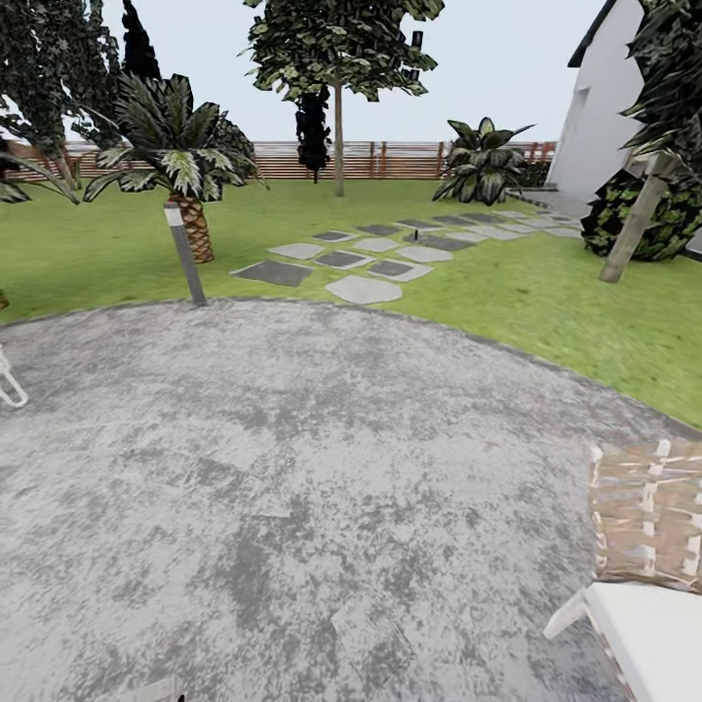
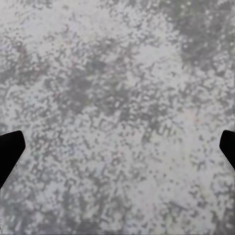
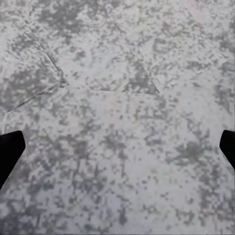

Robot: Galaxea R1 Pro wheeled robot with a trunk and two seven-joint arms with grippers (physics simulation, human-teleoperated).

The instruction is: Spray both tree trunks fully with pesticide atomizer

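Nothing is held yet: the left hand (image 2: 117, 147) and right hand (image 3: 117, 147) are spread wide over bare grey paving (image 1: 292, 468). No atomizer can be made out near either hand. One tall tree (image 1: 338, 127) stands well beyond them across the lawn (image 1: 546, 292), its trunk unsprayed as far as can be judged.

A wide round stone patio (image 1: 292, 468) lies open across the middle. Its right edge is blocked by a white chair with a wicker back. At the far left edge, a slim post (image 1: 185, 255) and a short palm (image 1: 180, 166) stand.
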